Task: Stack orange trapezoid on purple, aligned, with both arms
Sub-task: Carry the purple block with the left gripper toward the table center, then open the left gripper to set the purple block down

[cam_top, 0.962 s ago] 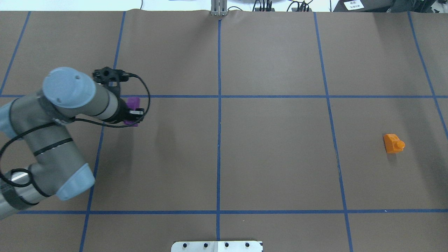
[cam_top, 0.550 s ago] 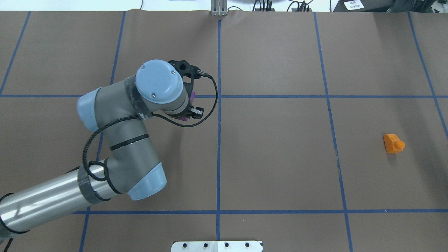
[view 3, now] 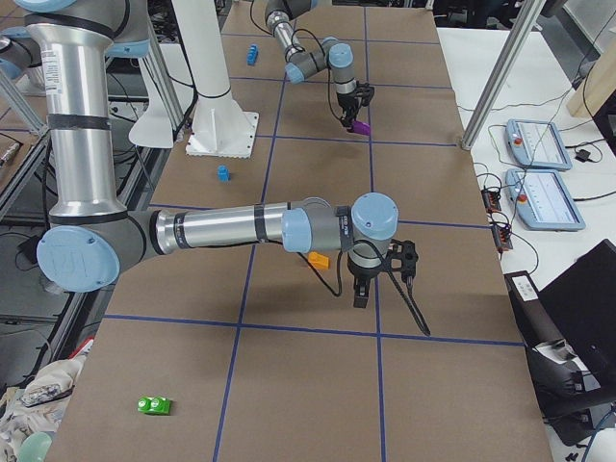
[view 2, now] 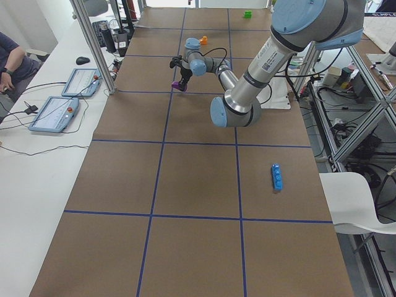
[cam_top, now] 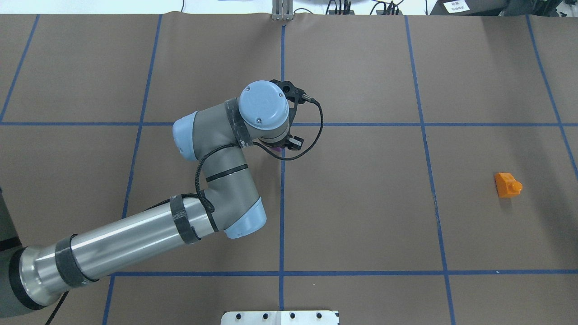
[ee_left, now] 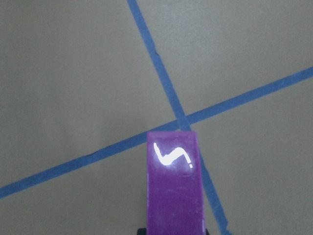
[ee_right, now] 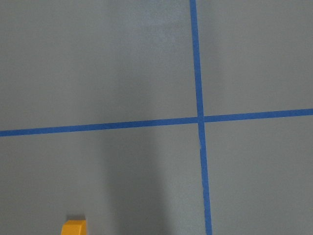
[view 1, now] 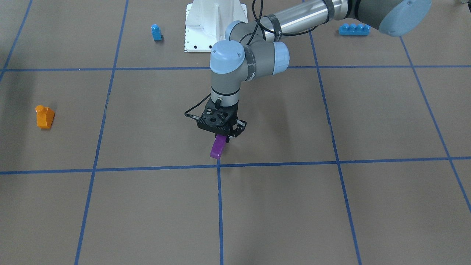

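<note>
Since the earlier overhead frames: left arm [cam_top: 135,243] swung from the table's left side to the centre line, the purple [view 1: 218,147] riding with it. Orange trapezoid [cam_top: 507,185] unmoved.

Front-facing: left gripper [view 1: 225,137] clenched on the purple's upper end. The block hangs tilted, its low end just above the tape crossing [view 1: 219,165]. Risk: held by one end, it may pivot in the fingers or land on an edge and tip over.

Overhead: wrist hides nearly all of the purple. The orange sits well apart, far right. A short carry follows, so grip errors have little room to grow.

Left side view: block clear of the paper, I judge, but the gap is hard to read.

Right side view: right gripper [view 3: 362,296] near the orange. Whether its fingers are spread or closed, cannot tell.

Left wrist: purple's face points at the crossing. Letting go early would drop it askew.

Right wrist: only a corner of the orange shows, at the bottom edge. An off-centre descent could nudge it rather than straddle it.
</note>
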Motion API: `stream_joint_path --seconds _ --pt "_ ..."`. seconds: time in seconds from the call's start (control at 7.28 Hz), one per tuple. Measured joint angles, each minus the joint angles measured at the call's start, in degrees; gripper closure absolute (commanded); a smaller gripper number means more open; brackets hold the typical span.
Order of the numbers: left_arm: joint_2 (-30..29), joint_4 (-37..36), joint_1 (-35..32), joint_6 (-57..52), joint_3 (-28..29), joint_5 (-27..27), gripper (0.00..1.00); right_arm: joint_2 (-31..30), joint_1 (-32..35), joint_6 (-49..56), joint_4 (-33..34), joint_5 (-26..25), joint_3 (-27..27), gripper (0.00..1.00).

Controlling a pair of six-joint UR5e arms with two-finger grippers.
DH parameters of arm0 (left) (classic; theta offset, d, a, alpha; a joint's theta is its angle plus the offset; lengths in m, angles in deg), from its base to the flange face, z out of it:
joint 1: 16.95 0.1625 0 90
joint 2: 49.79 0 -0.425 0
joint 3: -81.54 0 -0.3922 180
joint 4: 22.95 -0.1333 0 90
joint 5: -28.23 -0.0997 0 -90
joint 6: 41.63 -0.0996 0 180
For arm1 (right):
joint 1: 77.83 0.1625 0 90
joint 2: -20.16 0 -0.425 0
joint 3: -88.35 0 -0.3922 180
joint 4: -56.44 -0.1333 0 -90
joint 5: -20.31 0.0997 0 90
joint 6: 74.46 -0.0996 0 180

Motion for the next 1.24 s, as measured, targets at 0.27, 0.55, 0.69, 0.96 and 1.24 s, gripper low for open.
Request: stream_joint_path --seconds 0.27,0.55,0.69,0.96,1.24 --pt "-1.3 -0.1 0.6 0.4 2.5 0.1 1.00 0.1 0.0 -0.6 0.0 0.3 0.2 0.00" --pt "-1.4 -0.2 0.9 0.6 3.8 0.1 0.38 0.2 0.0 -0.7 0.0 1.0 0.4 0.00" --pt "-1.4 -0.2 1.0 0.7 4.2 0.1 0.00 0.2 0.0 -0.7 0.0 1.2 0.4 0.00" --pt "-1.4 0.2 1.2 1.9 4.5 0.0 0.00 0.3 0.0 -0.6 0.0 1.3 0.5 0.00" --pt "-1.5 -0.1 -0.1 4.6 2.7 1.4 0.00 0.4 -0.7 -0.9 0.0 1.1 1.1 0.00"
